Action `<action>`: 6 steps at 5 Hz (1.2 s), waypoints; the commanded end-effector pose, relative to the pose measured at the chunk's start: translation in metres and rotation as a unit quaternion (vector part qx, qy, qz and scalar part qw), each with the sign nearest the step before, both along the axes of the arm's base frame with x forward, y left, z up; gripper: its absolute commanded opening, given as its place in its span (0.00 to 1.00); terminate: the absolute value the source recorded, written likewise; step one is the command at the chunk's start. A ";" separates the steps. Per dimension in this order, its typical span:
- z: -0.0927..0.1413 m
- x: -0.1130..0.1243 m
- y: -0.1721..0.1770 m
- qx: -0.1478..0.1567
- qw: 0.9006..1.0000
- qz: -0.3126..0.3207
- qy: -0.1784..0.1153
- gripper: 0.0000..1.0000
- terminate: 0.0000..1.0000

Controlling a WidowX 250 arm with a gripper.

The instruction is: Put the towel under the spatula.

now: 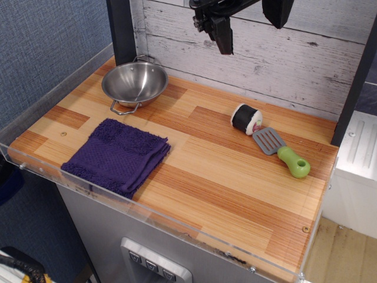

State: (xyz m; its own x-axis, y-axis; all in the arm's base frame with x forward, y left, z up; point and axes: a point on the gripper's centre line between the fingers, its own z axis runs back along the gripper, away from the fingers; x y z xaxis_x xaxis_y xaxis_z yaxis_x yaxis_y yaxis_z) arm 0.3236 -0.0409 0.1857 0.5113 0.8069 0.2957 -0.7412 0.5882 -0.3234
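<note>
the gripper [221, 32] hangs high (fingers wide apart, empty); best to pinch the towel [118, 155] by its near corner, well apart from the spatula [281, 151].

Whitewashed plank wall [283, 59] behind a striped wooden counter [224, 188] — blue textured wall [41, 53] at left.

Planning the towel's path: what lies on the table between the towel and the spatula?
Nothing: in the only view, bare wood separates the towel from the spatula. The sushi roll sits beside the spatula's blade.
</note>
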 end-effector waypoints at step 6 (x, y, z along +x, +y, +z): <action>-0.069 -0.051 0.124 0.050 0.988 0.099 0.102 1.00 0.00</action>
